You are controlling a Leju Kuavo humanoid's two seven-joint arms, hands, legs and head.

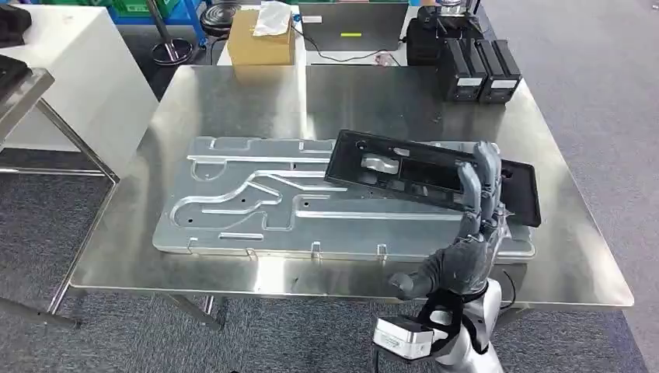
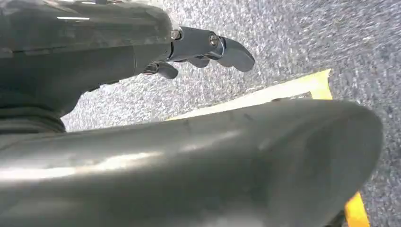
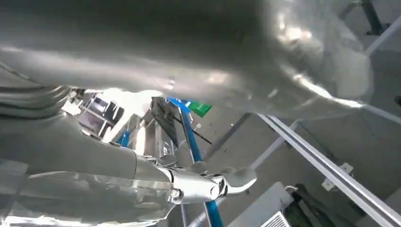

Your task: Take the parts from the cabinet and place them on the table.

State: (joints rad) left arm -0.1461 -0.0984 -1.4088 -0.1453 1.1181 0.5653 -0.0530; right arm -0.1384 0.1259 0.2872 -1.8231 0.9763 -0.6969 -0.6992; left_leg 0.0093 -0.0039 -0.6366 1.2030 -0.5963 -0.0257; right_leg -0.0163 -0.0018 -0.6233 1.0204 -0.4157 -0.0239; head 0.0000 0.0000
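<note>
Placing step: the right hand (image 1: 470,233) has released the black part (image 1: 420,175) on the counter (image 1: 233,101). Next, draw the open hand back. Left hand (image 2: 208,49) hangs unclenched.

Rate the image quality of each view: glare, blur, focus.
Head view: sharp, with soft ceiling glare on the shiny steel table. Left wrist view: grey speckled carpet sharp, the near grey thumb blurred. Right wrist view: blurred, with bright glare on the right hand.
</note>
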